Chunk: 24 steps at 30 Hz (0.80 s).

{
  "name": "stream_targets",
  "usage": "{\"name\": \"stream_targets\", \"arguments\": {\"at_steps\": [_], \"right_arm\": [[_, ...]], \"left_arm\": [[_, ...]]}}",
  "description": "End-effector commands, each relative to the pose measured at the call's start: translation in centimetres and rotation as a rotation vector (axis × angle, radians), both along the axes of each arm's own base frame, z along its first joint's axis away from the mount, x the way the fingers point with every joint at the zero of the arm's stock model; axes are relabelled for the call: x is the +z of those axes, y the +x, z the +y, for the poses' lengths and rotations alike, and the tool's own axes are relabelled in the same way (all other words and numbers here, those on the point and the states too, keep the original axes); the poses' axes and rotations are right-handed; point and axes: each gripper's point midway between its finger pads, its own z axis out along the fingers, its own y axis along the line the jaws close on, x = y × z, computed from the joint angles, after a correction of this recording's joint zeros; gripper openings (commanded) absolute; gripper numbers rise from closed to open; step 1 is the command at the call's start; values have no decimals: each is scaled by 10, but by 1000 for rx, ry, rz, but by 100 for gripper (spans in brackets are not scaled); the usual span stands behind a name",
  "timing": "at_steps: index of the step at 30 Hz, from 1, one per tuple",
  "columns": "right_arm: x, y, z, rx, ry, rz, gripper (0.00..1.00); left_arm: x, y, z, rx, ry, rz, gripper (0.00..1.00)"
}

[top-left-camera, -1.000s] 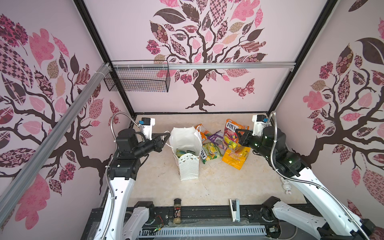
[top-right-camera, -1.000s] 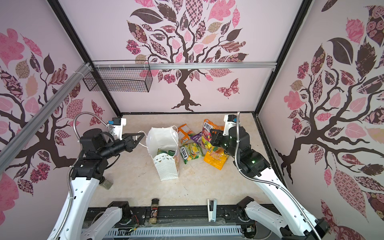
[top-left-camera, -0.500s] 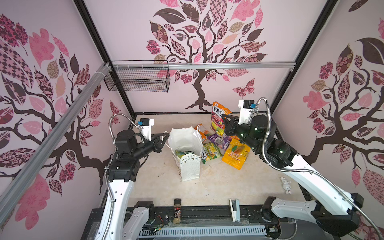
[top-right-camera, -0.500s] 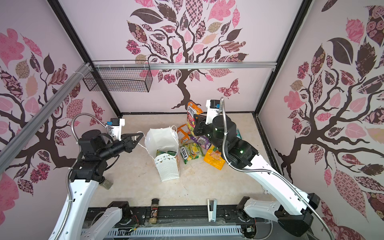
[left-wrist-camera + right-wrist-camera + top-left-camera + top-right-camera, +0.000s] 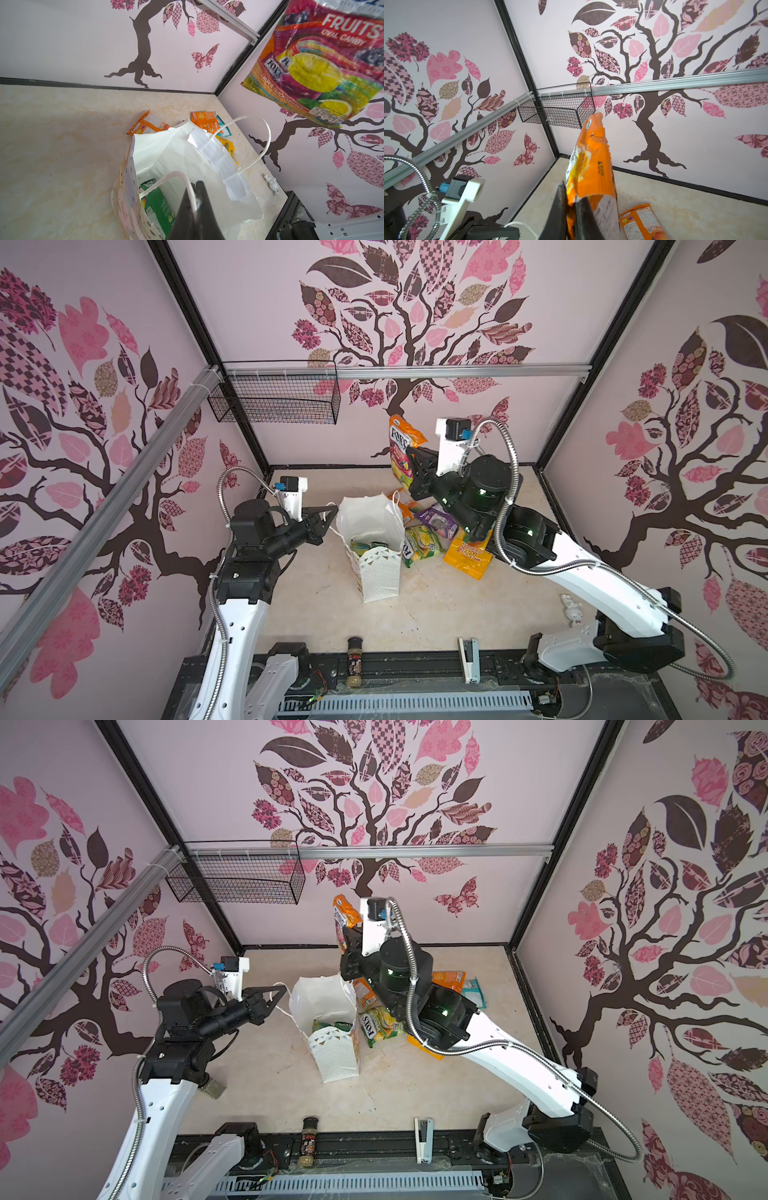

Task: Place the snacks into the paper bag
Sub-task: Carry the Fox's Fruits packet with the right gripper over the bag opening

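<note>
- The right pincer (image 5: 414, 466) is clenched on a candy packet (image 5: 318, 68) and holds it in the air at 1 o'clock of the bag (image 5: 380, 576).
- The packet's face reads "FOX'S", "FRUITS OVAL CANDY" and "LEMON & BLACKCURRANT".
- In the right wrist view its orange back stands between the jaws, and the print there is too blurred to read.
- The left pincer (image 5: 196, 185) is clamped on the near handle (image 5: 172, 172), at 9 o'clock of the bag.
- The bag stands upright and open on the worktop (image 5: 316, 605).
- A green packet (image 5: 158, 203) stands inside the bag against its wall, its lettering too small to read.
- At 3 o'clock, just beside the bag, a yellow-green packet (image 5: 380, 1025) reads "FOX'S".
- Past it lie a purple packet (image 5: 438, 520) and a yellow packet (image 5: 467, 556).
- A teal packet (image 5: 473, 990) and an orange packet (image 5: 449, 979) lie at 2 o'clock.
- The right arm (image 5: 582, 572) covers part of this pile in both top views.
- At 6 o'clock, on the front edge, a dark-capped jar (image 5: 354, 659) lies on its side, its label unreadable.
- A white stapler (image 5: 469, 659) lies at 5 o'clock.
- A wire basket (image 5: 276, 398) hangs at 11 o'clock.
- A small white figurine (image 5: 573, 608) lies at 4 o'clock.
</note>
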Motion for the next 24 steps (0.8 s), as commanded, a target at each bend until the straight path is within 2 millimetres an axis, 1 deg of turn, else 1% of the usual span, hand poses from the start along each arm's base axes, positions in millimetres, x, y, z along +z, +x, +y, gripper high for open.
{"name": "stream_targets", "arguments": {"at_steps": [1,4,8,13,17,22,24], "right_arm": [[31,-9,14,-41,-11,-90,0],[24,-9,30,-21,-23,-80,0],[12,-11,44,-2,-31,-55,0],[-15,-15,65,9,-65,-14,0],[-34,-12,67,-13,-65,24,0],[-62,-12,72,-1,-69,74,0],[-70,-11,74,-1,-74,86,0]], "left_arm": [[-5,0,0,-3,13,-13,6],[-5,0,0,-1,12,-12,6],[-3,-1,0,-2,11,-18,6],[-5,-1,0,0,7,-17,6],[-4,-1,-1,-5,5,-18,6],[-5,-1,-1,-5,3,-16,6],[-5,-1,-1,-7,2,-15,6]]}}
